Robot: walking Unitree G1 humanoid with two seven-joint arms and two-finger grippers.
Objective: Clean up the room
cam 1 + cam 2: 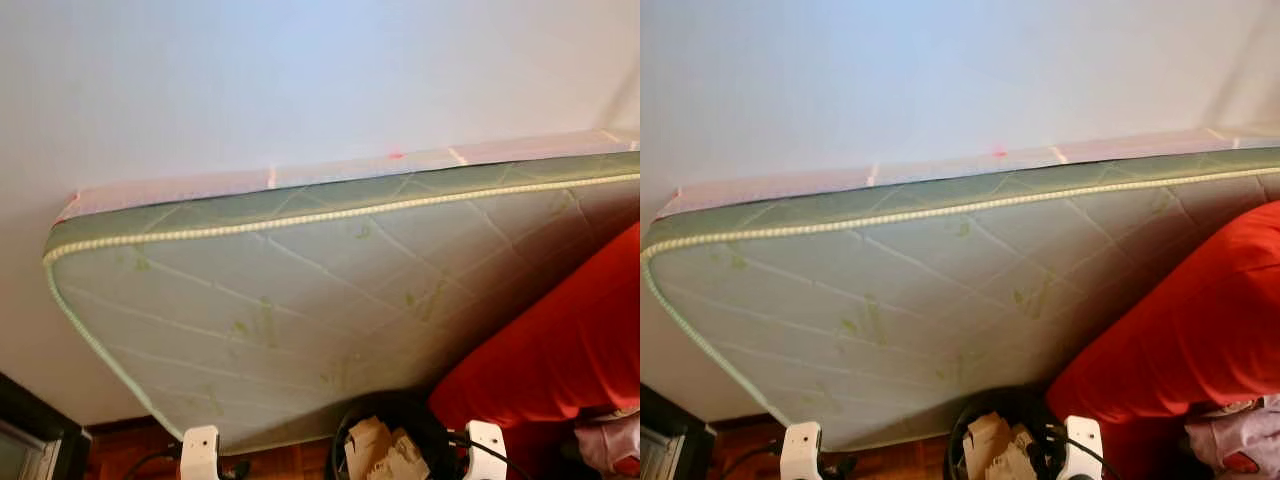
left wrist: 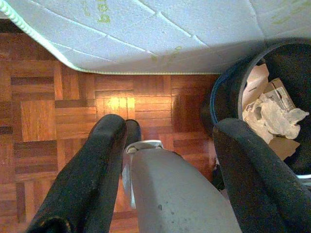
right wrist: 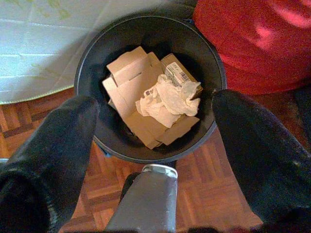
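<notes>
A black round bin (image 3: 146,29) stands on the parquet floor and holds brown cardboard pieces (image 3: 129,68) with a crumpled white wad (image 3: 167,99) on top. My right gripper (image 3: 155,102) hangs open above the bin's mouth, with nothing between its fingers. My left gripper (image 2: 172,126) is open over the bare floor, just left of the bin (image 2: 228,92). In the head views the bin (image 1: 345,425) sits at the lower edge between the white ends of my two arms.
A pale green quilted mattress (image 1: 300,300) leans against the white wall right behind the bin. A big red cushion (image 1: 560,350) lies to the right, with pinkish cloth (image 1: 610,440) below it. Dark furniture (image 1: 30,430) stands at the far left. Parquet floor (image 2: 48,121) lies left of the bin.
</notes>
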